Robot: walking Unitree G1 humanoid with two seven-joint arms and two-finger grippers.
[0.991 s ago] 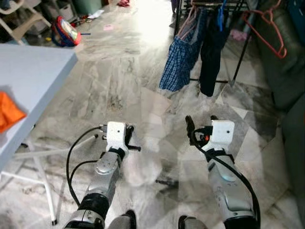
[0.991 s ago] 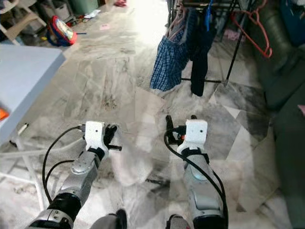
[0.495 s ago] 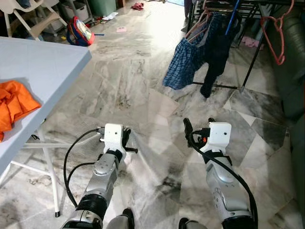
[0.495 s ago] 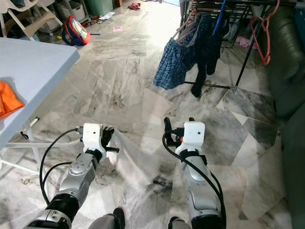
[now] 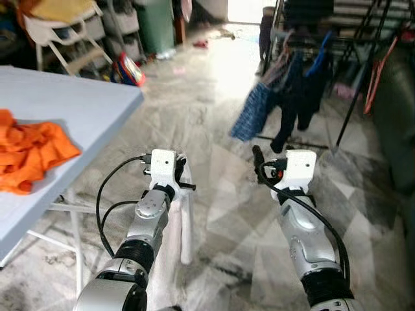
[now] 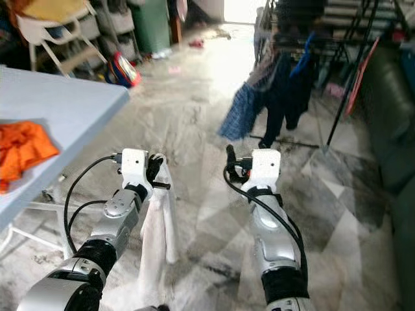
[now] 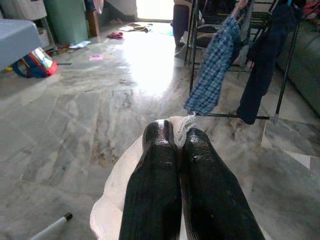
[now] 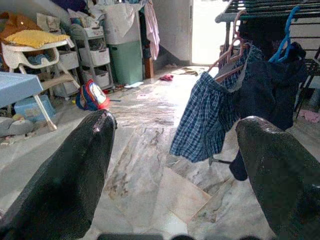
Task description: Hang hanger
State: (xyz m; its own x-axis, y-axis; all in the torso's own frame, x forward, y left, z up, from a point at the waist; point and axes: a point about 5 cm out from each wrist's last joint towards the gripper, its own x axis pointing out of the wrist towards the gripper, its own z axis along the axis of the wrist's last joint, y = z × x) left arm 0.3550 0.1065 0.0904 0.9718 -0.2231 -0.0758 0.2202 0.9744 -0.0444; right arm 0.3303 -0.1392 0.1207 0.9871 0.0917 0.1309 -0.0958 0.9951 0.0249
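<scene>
My left gripper (image 5: 183,171) is shut on the top edge of a white cloth (image 5: 182,220), which hangs down from it toward the floor. In the left wrist view the two black fingers (image 7: 155,165) are pressed together with the white cloth (image 7: 112,195) pinched between them. My right gripper (image 5: 268,159) is held level beside it, open and empty, with its fingers (image 8: 75,165) wide apart. Ahead stands a black drying rack (image 5: 352,97). Blue plaid shorts (image 8: 205,125) hang from it on a pink hanger (image 8: 232,52), beside a dark garment (image 5: 295,103) on a blue hanger (image 8: 290,29). A red hanger (image 5: 377,72) hangs at the rack's right.
A light blue table (image 5: 78,110) with an orange cloth (image 5: 29,155) stands close on my left. A dark sofa (image 5: 397,129) runs along the right. A backpack (image 5: 130,68), a high chair (image 5: 61,32) and storage bins sit at the back left. Marble floor lies between me and the rack.
The camera has tilted up, so the table and the back of the room show more. Both arms are held higher. The white cloth still hangs from my left gripper.
</scene>
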